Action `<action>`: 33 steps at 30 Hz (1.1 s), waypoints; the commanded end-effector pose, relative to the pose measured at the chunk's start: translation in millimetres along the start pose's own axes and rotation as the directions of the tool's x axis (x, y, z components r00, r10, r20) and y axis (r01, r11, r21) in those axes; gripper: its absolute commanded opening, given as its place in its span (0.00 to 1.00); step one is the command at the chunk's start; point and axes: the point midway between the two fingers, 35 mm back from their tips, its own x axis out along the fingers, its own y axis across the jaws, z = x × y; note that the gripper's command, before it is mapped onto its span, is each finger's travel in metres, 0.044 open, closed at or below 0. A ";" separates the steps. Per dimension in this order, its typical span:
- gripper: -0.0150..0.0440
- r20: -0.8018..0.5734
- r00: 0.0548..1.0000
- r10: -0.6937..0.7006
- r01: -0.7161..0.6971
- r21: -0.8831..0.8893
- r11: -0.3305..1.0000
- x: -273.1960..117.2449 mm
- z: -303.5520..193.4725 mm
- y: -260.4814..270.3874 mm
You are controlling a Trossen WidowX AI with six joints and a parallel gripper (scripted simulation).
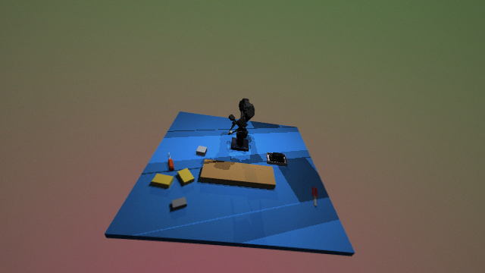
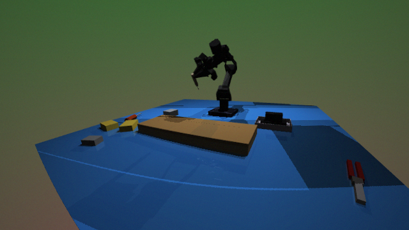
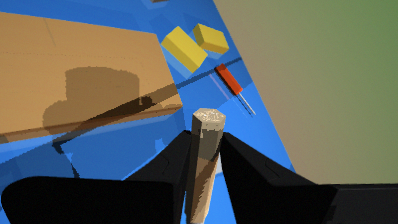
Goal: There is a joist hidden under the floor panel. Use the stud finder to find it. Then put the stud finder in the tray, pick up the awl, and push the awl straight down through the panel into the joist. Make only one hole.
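My gripper [image 1: 230,131] [image 2: 194,76] [image 3: 205,138] is shut on the awl [image 2: 195,82] [image 3: 208,118] by its pale wooden handle. It holds the awl in the air, well above the table on the robot's side of the panel. In the exterior view the awl's thin tip points down, slightly tilted. The tan floor panel [image 1: 239,174] [image 2: 204,128] [image 3: 30,60] lies flat in front of the arm; no hole can be made out at this size. The black stud finder [image 1: 277,156] [image 2: 273,117] sits in the tray [image 2: 273,127] beside the panel.
Two yellow blocks [image 1: 162,180] [image 1: 186,176] and a red-handled tool [image 1: 170,164] [image 3: 229,80] lie left of the panel in the top view. One grey block [image 1: 201,150] is near the base, another [image 1: 179,203] at front left. A red-and-grey tool [image 1: 314,192] [image 2: 359,191] lies far right.
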 end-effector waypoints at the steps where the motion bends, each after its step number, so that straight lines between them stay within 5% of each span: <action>1: 0.25 0.054 0.998 -0.025 0.023 0.049 0.999 -5.1 -1.2 -4.5; 23: 0.25 0.332 0.930 -0.157 0.020 0.382 0.924 -27.6 -21.6 -28.4; 33: 0.25 0.367 0.929 -0.050 -0.076 0.322 0.944 -19.5 16.1 10.2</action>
